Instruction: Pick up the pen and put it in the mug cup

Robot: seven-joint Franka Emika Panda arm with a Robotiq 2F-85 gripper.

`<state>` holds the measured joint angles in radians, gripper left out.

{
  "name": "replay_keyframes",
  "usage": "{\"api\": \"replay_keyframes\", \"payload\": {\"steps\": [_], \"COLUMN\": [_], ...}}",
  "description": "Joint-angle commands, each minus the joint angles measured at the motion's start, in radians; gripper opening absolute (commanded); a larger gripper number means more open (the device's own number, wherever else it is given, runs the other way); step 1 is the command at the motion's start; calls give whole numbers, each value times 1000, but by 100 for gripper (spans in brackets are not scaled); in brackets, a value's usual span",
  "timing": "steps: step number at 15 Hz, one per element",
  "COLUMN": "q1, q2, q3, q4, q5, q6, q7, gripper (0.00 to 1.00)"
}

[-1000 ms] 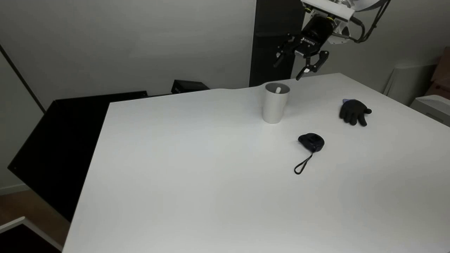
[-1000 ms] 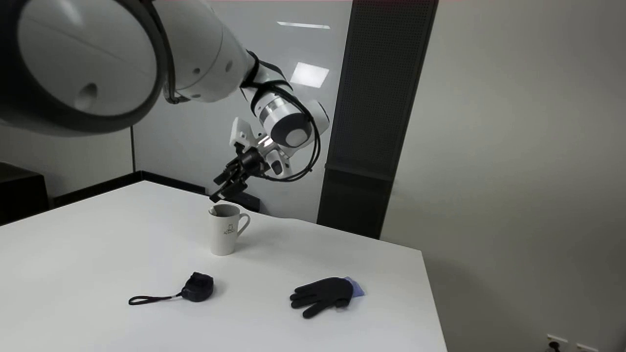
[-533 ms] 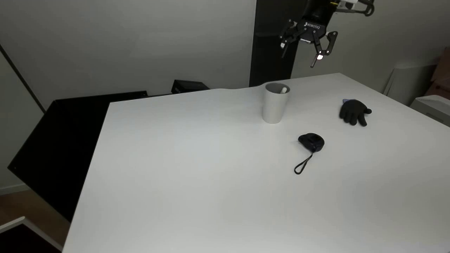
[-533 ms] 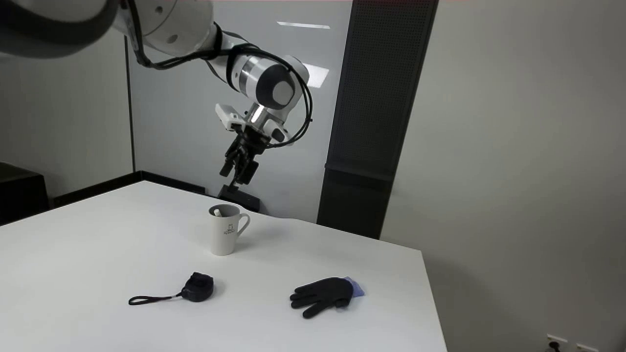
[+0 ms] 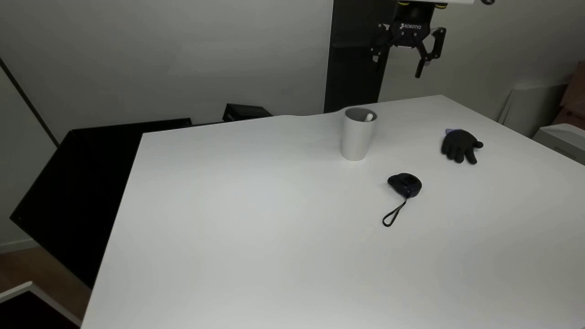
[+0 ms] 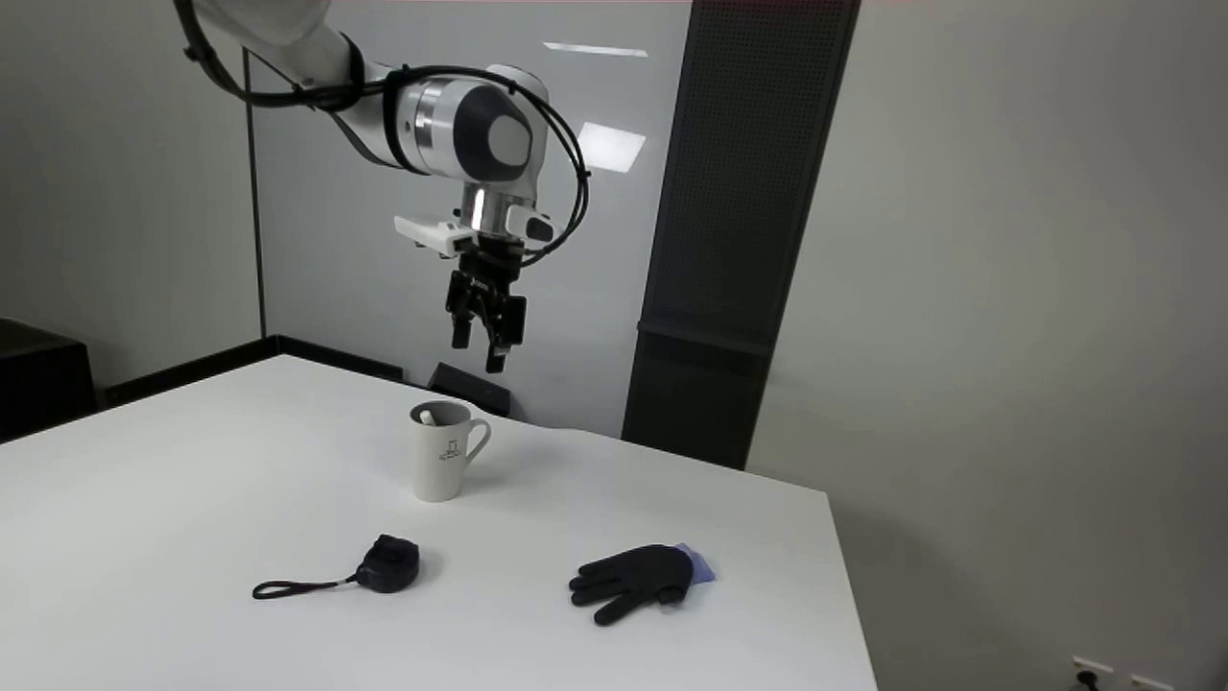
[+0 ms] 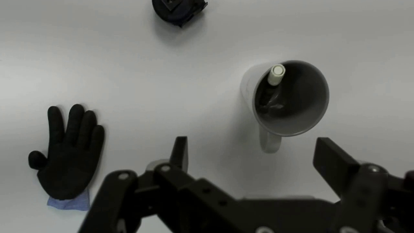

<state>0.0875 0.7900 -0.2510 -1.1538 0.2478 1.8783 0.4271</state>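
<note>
The white mug [image 5: 354, 141] stands upright on the table and shows in both exterior views [image 6: 435, 470]. The pen [image 7: 276, 75] is inside the mug, tilted against its wall, with its pale end near the rim. The pale end also shows in both exterior views [image 5: 369, 118] [image 6: 427, 418]. The pen's lower part is dark and partly in shadow. My gripper [image 5: 397, 68] is open and empty, pointing down, in the air above and behind the mug. In the wrist view, the mug's handle points toward the space between the spread fingers [image 7: 252, 145].
A black tape measure [image 5: 405, 185] with a wrist loop lies on the white table [image 5: 251, 228] near the mug. A black glove [image 6: 633, 581] with a blue cuff lies farther to the side. A wall and dark panel [image 6: 739, 240] stand behind the table edge.
My gripper has risen away from the mug and turned from a tilt to pointing straight down. The pen's end has shifted to another part of the mug's rim. The mug stays in place.
</note>
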Motion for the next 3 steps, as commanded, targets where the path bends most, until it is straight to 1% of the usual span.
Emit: {"api": "replay_keyframes", "payload": {"steps": [1,3], "q1": [-35,-34], "q2": [-17,-25], "q3": [59,57], "q4": [-14,-27], "q5": [-51,-55], "q6": [9,14], "q7": [18,11], "gripper": [100,100]}}
